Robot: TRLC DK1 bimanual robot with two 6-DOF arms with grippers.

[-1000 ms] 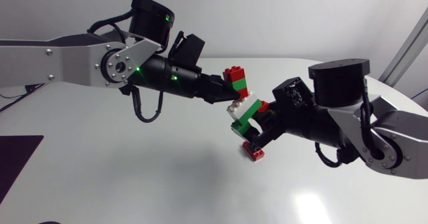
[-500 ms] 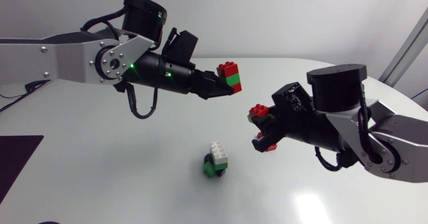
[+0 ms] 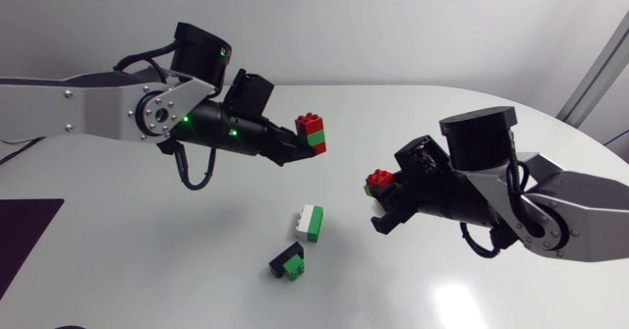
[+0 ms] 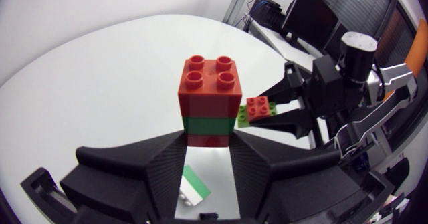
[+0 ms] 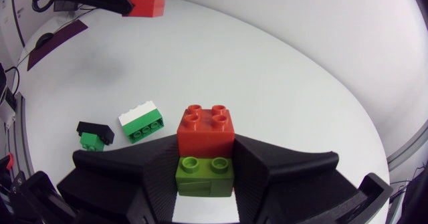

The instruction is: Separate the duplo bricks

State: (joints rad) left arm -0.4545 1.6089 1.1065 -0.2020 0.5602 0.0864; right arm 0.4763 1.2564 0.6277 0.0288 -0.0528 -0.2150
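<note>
Left gripper – fingers clamped from both sides on the red-green-red stack, gripping its lower bricks, with the top red brick's studs standing clear above the fingertips. The stack was held in the air over the desk, well above its surface.

Right gripper – shut around the red-on-lime pair: a red four-stud brick sat on a lime-green one, both lodged between the two fingers. This pair was also off the desk, well apart from the left stack and facing it across the gap.

Loose on the desk between and below the two grippers: a white-and-green pair on its side, and just beside it, nearer the front edge, a black-and-green piece. The two were not touching. Neither gripper touched them.
</note>
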